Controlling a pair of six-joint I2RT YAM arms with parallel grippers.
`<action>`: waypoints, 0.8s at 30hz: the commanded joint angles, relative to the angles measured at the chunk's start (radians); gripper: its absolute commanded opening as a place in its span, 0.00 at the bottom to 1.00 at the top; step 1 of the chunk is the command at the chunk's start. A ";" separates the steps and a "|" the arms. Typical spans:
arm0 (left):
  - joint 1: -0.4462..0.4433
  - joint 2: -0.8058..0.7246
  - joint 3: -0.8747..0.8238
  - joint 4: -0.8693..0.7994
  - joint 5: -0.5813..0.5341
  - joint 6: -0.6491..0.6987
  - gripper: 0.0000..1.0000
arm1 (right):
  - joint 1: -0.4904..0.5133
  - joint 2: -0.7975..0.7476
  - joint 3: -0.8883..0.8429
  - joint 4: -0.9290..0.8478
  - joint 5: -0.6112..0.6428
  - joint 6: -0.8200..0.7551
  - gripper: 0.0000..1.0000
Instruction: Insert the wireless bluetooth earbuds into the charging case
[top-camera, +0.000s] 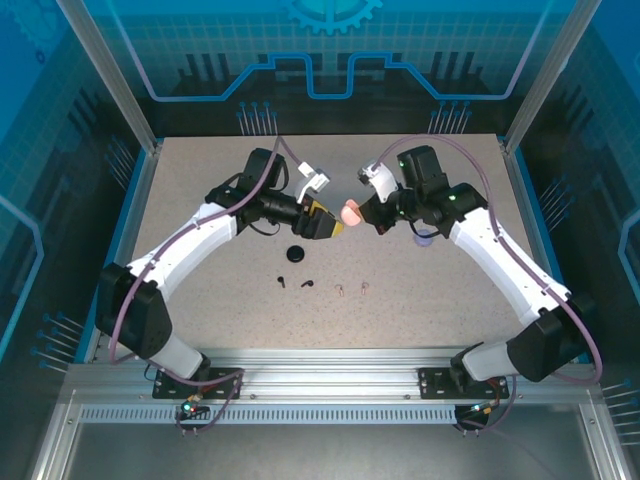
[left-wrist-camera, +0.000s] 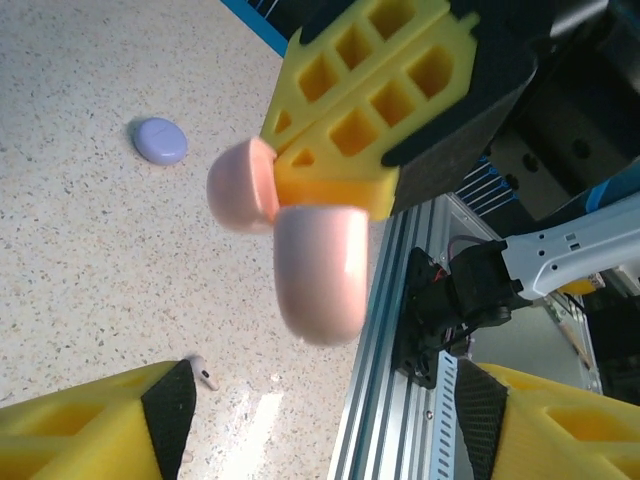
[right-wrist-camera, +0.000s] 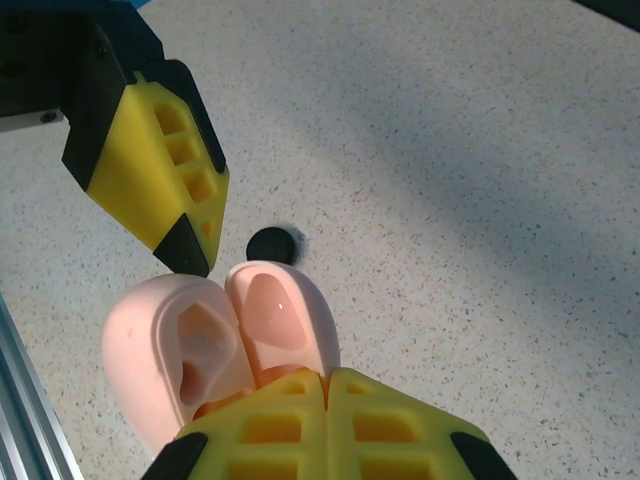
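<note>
My right gripper (top-camera: 363, 214) (right-wrist-camera: 328, 385) is shut on an open pale pink charging case (top-camera: 350, 213) (right-wrist-camera: 215, 335) and holds it above the table's middle. Its empty earbud cavities face the right wrist camera. My left gripper (top-camera: 329, 223) (left-wrist-camera: 320, 400) is open, and the pink case (left-wrist-camera: 320, 265) hangs just ahead of its spread yellow fingers (left-wrist-camera: 95, 425). One left finger (right-wrist-camera: 150, 165) nearly touches the case's edge. Two black earbuds (top-camera: 283, 280) and two pale pink earbuds (top-camera: 341, 291) lie on the table nearer the bases. The purple earbuds are out of view.
A shut black round case (top-camera: 294, 253) (right-wrist-camera: 272, 243) lies behind the black earbuds. A purple case (top-camera: 424, 240) (left-wrist-camera: 160, 140) rests under the right arm. An aluminium rail (top-camera: 330, 365) (left-wrist-camera: 385, 350) runs along the near edge. Blue-framed walls (top-camera: 140, 200) close in the sides.
</note>
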 joint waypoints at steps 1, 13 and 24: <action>0.006 0.033 0.051 -0.055 0.047 0.055 0.68 | 0.030 0.021 0.032 -0.051 -0.011 -0.039 0.00; 0.005 0.109 0.097 -0.067 0.107 0.062 0.51 | 0.069 0.072 0.076 -0.072 0.009 -0.057 0.00; 0.006 0.125 0.105 -0.076 0.117 0.076 0.33 | 0.073 0.080 0.081 -0.071 0.022 -0.055 0.00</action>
